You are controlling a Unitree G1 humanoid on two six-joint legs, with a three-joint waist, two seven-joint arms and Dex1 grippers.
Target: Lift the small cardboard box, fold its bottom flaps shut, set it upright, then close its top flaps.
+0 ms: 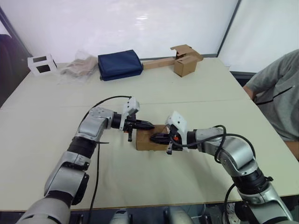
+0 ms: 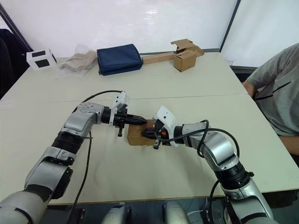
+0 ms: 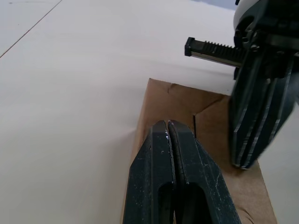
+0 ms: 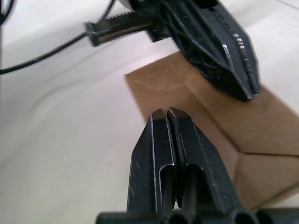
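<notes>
Closed grippers (image 1: pixel 148 125) over folded box (image 1: pixel 145 141)

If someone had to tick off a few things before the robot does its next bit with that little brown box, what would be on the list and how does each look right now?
1. Small cardboard box resting on the table: ok.
2. Flaps on its upper face folded flat, seams meeting: ok, as the left wrist view shows.
3. Left gripper shut, fingers together, tip over the box's top: ok.
4. Right gripper shut, tip over the same face from the opposite side: ok.
5. Whether either tip is actually pressing on the cardboard: cannot tell.
6. Person seated at the table's edge, away from both arms: ok.
</notes>
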